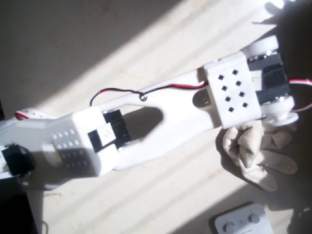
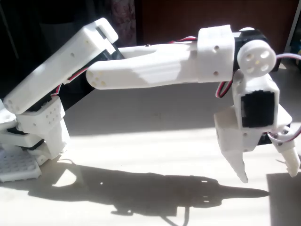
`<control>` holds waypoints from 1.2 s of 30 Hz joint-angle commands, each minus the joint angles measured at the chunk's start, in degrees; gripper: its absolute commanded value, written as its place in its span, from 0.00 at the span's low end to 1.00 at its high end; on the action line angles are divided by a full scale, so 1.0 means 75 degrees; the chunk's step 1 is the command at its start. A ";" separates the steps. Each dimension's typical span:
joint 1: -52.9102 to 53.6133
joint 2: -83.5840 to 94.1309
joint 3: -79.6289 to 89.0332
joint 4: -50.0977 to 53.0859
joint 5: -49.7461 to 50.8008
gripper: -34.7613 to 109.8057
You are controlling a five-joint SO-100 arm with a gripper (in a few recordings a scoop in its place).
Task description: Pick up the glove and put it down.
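The glove (image 1: 253, 151) lies crumpled on the counter (image 1: 146, 39), beside the arm's wrist. The pincer (image 2: 268, 172) hangs spread and empty above the surface. Move it sideways to the glove, then lower it and close over the bunched fabric, not a floppy finger.

No legible text, labels, brands, numbers or signs found in the overhead view or the fixed view. Checked white arm housings and grey device (image 1: 242, 222) at lower edge of overhead view: buttons seen, markings unreadable.
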 commanded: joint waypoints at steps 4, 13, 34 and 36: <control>-0.0047 0.0070 -0.0223 -0.0094 0.0000 0.39; -0.0035 0.0094 -0.0223 -0.0363 -0.0047 0.24; -0.0047 0.0621 -0.0117 -0.0340 0.0023 0.24; -0.0035 0.1195 -0.0094 -0.0352 -0.0012 0.24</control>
